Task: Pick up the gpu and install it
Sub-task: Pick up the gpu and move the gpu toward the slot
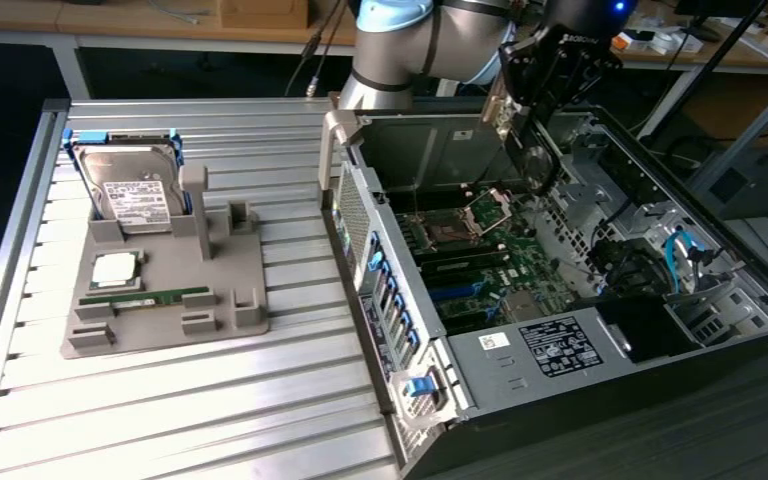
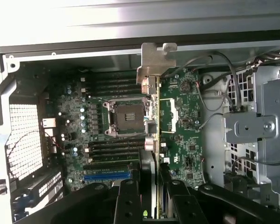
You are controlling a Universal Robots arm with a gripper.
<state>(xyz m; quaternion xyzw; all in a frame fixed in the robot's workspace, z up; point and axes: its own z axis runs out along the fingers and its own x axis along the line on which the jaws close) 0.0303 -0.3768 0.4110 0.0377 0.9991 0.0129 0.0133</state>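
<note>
End effector (image 2: pixel 150 189) around gpu (image 2: pixel 152 70), above motherboard (image 2: pixel 183 122)

Slatted aluminium table (image 1: pixel 157 400) across the left and middle of the frame, pale ribs running side to side. At centre left, flat on the slats, a grey moulded holder (image 1: pixel 231 322). Along the right side, an open computer case (image 1: pixel 373 262) lying on its side, near the holder but not touching.
</note>
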